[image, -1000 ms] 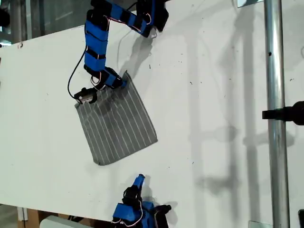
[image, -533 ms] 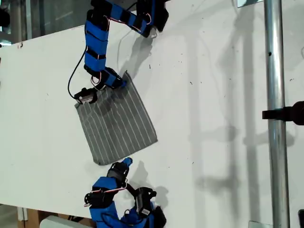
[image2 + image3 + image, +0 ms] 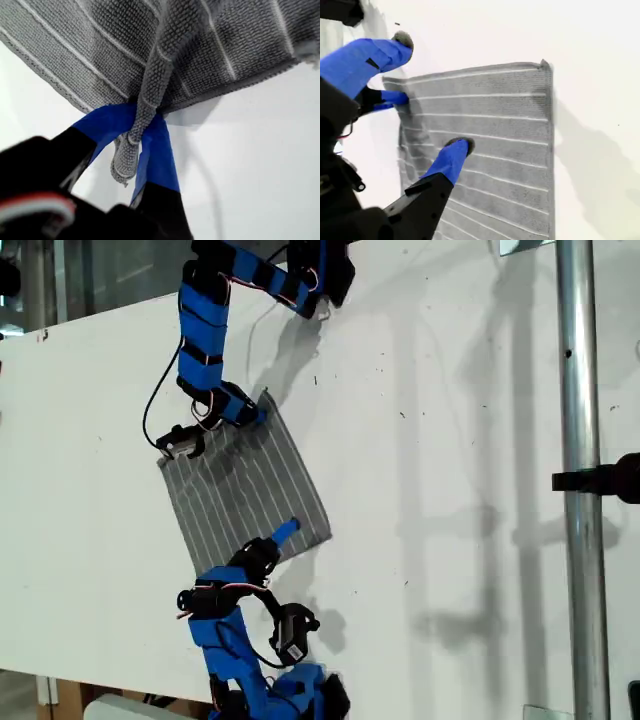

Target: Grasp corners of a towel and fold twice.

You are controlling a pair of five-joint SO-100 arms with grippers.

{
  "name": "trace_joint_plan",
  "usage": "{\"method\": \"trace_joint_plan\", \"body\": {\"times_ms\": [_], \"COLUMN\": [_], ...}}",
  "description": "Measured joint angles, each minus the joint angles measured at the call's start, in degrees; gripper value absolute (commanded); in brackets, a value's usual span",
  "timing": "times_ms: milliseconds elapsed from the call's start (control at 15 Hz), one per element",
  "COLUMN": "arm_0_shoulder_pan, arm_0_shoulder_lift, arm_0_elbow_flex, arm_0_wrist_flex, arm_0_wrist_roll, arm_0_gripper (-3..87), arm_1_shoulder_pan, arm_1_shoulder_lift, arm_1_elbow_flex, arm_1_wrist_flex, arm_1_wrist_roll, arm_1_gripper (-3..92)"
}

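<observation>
The grey white-striped towel [image 3: 245, 490] lies flat on the white table [image 3: 450, 440], left of centre in the exterior view. My first gripper [image 3: 258, 412] is at the towel's upper corner. In the first wrist view this gripper [image 3: 137, 135] is shut on that bunched corner [image 3: 127, 160] of the towel [image 3: 210, 45]. My second gripper [image 3: 278, 536] reaches in from the exterior view's bottom, over the towel's lower right edge. It is open [image 3: 430, 95] with both fingertips raised well above the towel [image 3: 495, 130]. A free corner [image 3: 542, 64] lies flat.
A vertical metal pole [image 3: 578, 540] with a black clamp [image 3: 600, 480] stands at the exterior view's right. The table's far edge runs along the exterior view's upper left. The first arm's base [image 3: 320, 270] sits at the top edge.
My second arm has swung up from the exterior view's bottom edge until its gripper is over the towel's lower part. The first arm and the towel have stayed put.
</observation>
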Motion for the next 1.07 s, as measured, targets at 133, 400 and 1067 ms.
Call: {"method": "trace_joint_plan", "body": {"times_ms": [133, 400, 1067], "arm_0_shoulder_pan": [0.18, 0.18, -0.35], "arm_0_shoulder_lift": [-5.98, -17.49, -28.83], "arm_0_elbow_flex": [2.02, 2.37, -2.81], "arm_0_wrist_flex": [-3.08, -8.70, -7.56], "arm_0_wrist_roll": [-0.44, -2.64, -6.42], "arm_0_gripper": [32.6, 30.8, -2.9], "arm_1_shoulder_pan": [0.00, 0.00, 0.00], "arm_1_shoulder_lift": [0.00, 0.00, 0.97], "arm_1_elbow_flex": [0.00, 0.00, 1.05], "arm_1_wrist_flex": [0.00, 0.00, -1.05], "arm_1_wrist_roll": [0.00, 0.00, 0.00], "arm_1_gripper": [-0.2, -0.2, -0.2]}}
